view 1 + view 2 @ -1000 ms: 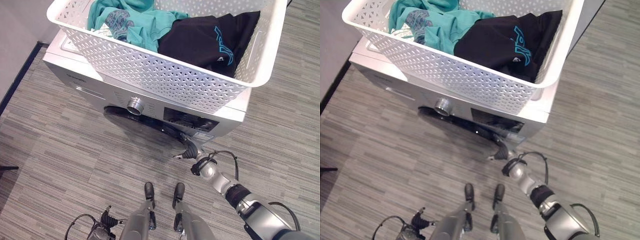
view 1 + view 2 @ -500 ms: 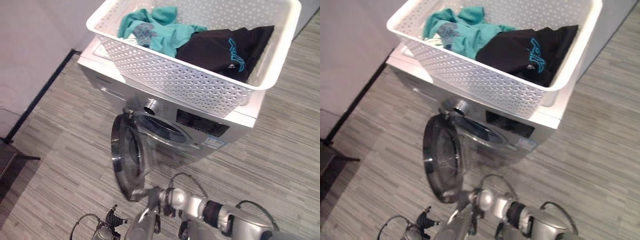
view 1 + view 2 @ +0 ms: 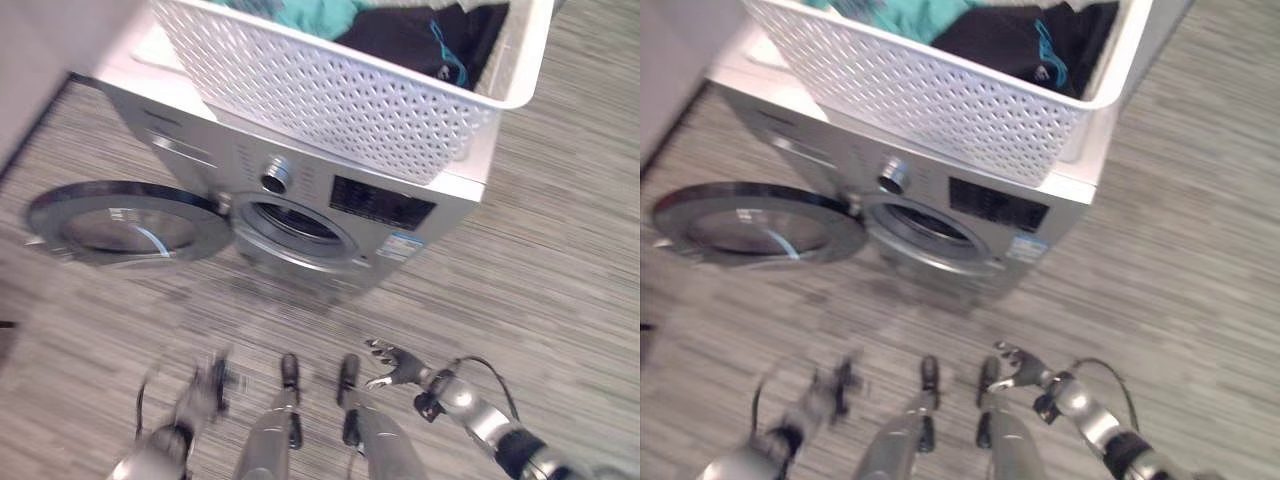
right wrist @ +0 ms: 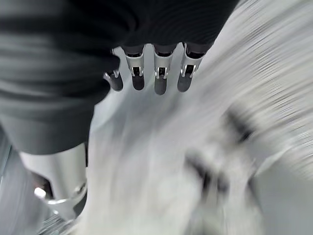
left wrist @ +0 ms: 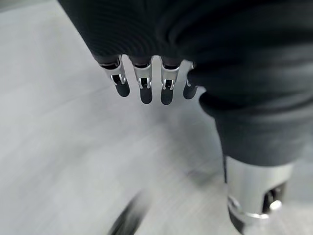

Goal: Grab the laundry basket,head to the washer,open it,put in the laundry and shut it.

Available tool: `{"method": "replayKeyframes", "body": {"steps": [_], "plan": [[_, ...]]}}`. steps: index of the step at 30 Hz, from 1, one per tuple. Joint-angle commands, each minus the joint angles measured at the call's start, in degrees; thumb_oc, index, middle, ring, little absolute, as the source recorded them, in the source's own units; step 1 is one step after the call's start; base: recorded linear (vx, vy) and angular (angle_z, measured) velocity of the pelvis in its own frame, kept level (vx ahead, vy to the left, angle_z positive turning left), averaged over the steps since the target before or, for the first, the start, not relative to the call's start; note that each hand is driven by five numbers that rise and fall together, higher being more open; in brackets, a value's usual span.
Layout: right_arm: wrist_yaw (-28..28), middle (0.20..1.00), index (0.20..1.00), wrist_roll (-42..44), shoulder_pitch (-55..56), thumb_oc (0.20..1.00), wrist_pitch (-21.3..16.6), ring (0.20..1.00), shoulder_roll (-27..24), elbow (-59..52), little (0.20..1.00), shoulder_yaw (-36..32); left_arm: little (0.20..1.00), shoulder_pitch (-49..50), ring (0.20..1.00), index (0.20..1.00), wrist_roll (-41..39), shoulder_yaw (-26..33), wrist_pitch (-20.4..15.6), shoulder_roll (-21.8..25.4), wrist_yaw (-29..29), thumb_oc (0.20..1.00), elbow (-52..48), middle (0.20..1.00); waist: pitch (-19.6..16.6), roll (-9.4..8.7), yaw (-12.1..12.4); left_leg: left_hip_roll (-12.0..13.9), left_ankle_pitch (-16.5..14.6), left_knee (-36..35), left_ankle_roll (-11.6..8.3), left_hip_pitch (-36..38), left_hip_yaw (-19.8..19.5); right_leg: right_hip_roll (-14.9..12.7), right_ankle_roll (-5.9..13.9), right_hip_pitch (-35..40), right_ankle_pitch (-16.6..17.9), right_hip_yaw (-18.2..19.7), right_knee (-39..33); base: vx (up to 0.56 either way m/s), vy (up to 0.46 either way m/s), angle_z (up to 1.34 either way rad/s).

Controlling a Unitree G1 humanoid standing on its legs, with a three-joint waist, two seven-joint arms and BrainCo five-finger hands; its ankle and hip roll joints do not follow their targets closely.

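Grey striped carpet floor (image 3: pixel 560 250) surrounds a silver front-loading washer (image 3: pixel 400 215), taken here as the landmark. Its round glass door (image 3: pixel 125 220) hangs wide open to the washer's left, baring the drum opening (image 3: pixel 295 225), so the opening step looks done and loading comes next. On top of the washer sits the white perforated laundry basket (image 3: pixel 330 95), long axis along the washer's front, holding teal clothing (image 3: pixel 905 12) and a black garment (image 3: pixel 420 35). In front of the washer, low down, the right hand (image 3: pixel 395 362) has spread fingers and holds nothing; the left hand (image 5: pixel 146 81) has relaxed, empty fingers. Next, a hand must reach up into the basket.
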Motion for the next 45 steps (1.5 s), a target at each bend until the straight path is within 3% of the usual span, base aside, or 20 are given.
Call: {"method": "replayKeyframes", "body": {"steps": [1,4,6,17,26,33,45], "plan": [[-0.34,1.0,1.0,1.78,0.73,1.0,-0.53,1.0,2.74,0.79,1.0,-0.22,1.0,2.64,1.0,1.0,3.09,0.16,0.92,4.15,1.11,1.0,3.23,1.0,1.71,-0.85,0.27,-1.71,0.68,-3.07,-5.66,2.5,0.0,-4.38,4.03,8.55,7.91,3.99,-8.33,0.04,0.114,-0.97],[0.49,1.0,1.0,3.52,3.42,1.0,-0.05,1.0,2.09,4.68,1.0,-5.1,1.0,-2.7,1.0,1.0,7.27,-1.52,2.91,11.68,-1.65,1.0,7.77,1.0,1.64,-1.5,-2.49,-1.39,0.35,-3.07,-5.52,1.91,2.0,-4.43,4.56,6.45,9.41,5.58,-8.33,0.04,0.09,-0.5],[1.65,1.0,1.0,4.9,4.99,1.0,0.76,1.0,2.59,4.68,1.0,-7.39,1.0,-0.92,1.0,1.0,5.49,2.46,4.3,15.4,-4.52,1.0,11.65,1.0,1.07,-1.85,-3.17,-1.02,0.2,-3.07,-5.52,1.65,3.17,-4.18,4.74,5.4,9.88,6.14,-8.33,0.05,0.047,-0.25],[6.16,1.0,1.0,6.0,9.53,1.0,1.41,1.0,1.6,-0.11,1.0,-7.97,1.0,16.26,1.0,1.0,9.04,13.14,5.09,22.15,-8.81,1.0,15.46,1.0,-1.68,-2.23,-1.77,-0.09,-0.06,-3.07,-5.86,2.37,3.49,-2.95,4.01,5.18,7.96,6.11,-8.33,0.02,-0.029,-0.12],[6.26,1.0,1.0,6.64,12.74,1.0,0.03,1.0,2.4,-0.72,1.0,-7.88,1.0,19.39,1.0,1.0,9.16,15.68,3.58,20.06,-5.26,1.0,15.06,1.0,-4.39,-2.79,-1.55,-0.05,0.04,-3.07,-6.43,3.27,1.92,-2.55,3.26,6.69,6.36,5.29,-8.33,0.01,-0.064,0.08],[5.83,1.0,1.0,5.29,13.98,1.0,-0.19,1.0,3.73,1.66,1.0,-7.33,1.0,21.73,1.0,1.0,9.55,15.17,2.62,15.36,-4.77,1.0,15.11,1.0,-7.19,-1.52,-1.15,-0.12,-0.4,-3.07,-6.78,6.14,2.09,-2.98,3.19,9.12,5.49,5.69,-8.33,0.03,-0.007,0.11],[4.55,1.0,1.0,1.64,15.3,1.0,0.63,1.0,3.13,4.13,1.0,-9.1,1.0,21.28,1.0,1.0,11.32,15.75,3.56,14.77,-4.69,1.0,16.29,1.0,-11.19,-0.56,-2.62,0.05,-0.68,-3.07,-6.88,7.3,3.59,-2.77,3.28,9.22,5.59,6.87,-8.33,0.01,0.004,-0.05]]}}
